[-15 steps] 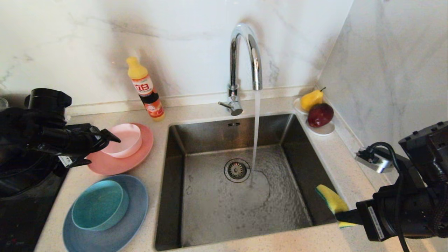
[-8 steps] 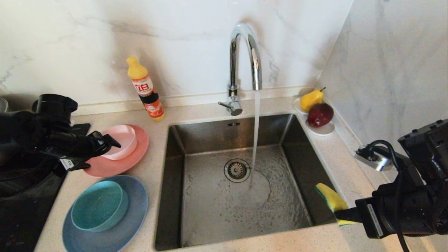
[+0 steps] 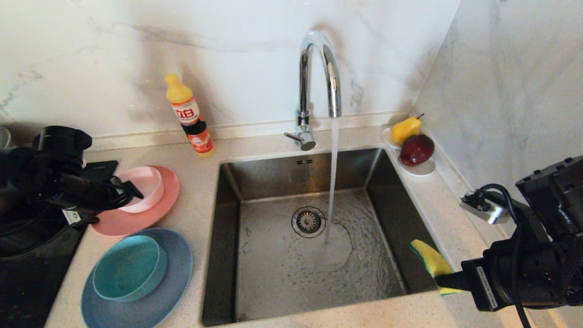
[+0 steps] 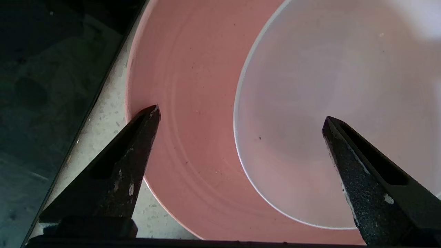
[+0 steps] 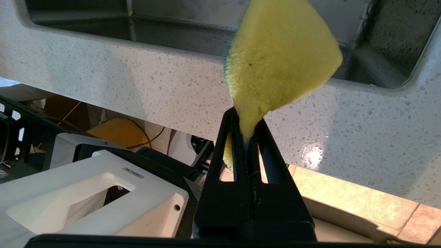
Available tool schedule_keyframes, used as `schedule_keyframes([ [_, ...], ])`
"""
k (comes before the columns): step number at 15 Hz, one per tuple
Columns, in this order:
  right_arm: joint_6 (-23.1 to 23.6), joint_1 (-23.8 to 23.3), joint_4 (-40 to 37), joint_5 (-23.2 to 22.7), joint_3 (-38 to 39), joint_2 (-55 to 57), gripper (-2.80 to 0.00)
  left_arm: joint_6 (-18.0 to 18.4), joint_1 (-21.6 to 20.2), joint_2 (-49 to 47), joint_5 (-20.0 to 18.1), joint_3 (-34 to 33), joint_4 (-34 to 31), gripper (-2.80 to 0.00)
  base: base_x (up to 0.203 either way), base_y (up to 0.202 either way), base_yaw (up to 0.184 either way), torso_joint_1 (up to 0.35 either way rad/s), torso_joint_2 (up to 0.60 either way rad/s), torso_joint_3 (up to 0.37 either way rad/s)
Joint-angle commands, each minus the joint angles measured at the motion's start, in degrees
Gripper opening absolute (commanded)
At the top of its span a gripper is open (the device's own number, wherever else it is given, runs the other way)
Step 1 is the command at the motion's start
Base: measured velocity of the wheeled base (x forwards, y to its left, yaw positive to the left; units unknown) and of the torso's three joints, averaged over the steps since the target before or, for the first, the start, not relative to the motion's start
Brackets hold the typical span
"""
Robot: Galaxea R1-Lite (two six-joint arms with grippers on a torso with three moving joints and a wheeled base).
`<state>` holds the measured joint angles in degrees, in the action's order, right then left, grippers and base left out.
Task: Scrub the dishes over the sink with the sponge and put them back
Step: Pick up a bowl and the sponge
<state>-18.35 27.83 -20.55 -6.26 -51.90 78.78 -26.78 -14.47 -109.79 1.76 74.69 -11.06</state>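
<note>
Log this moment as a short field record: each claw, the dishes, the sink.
left claw: open, over the salmon-pink plate and pale pink bowl, gripping nothing
right claw: shut on the sponge, at the sink's near right corner
teal bowl: sits on the light blue plate
sink: no dishes inside, tap running
</note>
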Motion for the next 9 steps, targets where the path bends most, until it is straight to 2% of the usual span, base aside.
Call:
schedule_keyframes([
  [1,-0.1,0.0,-0.1,-0.1,-0.2,0.3,-2.8,-0.3,-0.3,0.3,-0.1,0.0,-0.2,0.0,0.0,0.0,0.0,0.0,0.0,0.0],
  [5,-0.1,0.0,-0.1,0.0,-0.2,0.4,-2.8,-0.7,-0.3,0.2,-0.1,0.0,-0.2,0.0,0.0,0.0,0.0,0.0,0.0,0.0],
  [6,0.0,0.0,-0.1,-0.1,-0.3,0.3,-2.8,-0.7,-0.8,0.1,-0.1,0.1,-0.2,-2.8,0.0,0.0,0.0,0.0,0.0,0.0],
  [9,0.0,0.1,-0.1,0.0,-0.4,0.6,-2.8,-0.2,-2.5,0.1,0.0,0.3,-0.2,-2.8,0.0,0.0,0.0,0.0,0.0,0.0],
])
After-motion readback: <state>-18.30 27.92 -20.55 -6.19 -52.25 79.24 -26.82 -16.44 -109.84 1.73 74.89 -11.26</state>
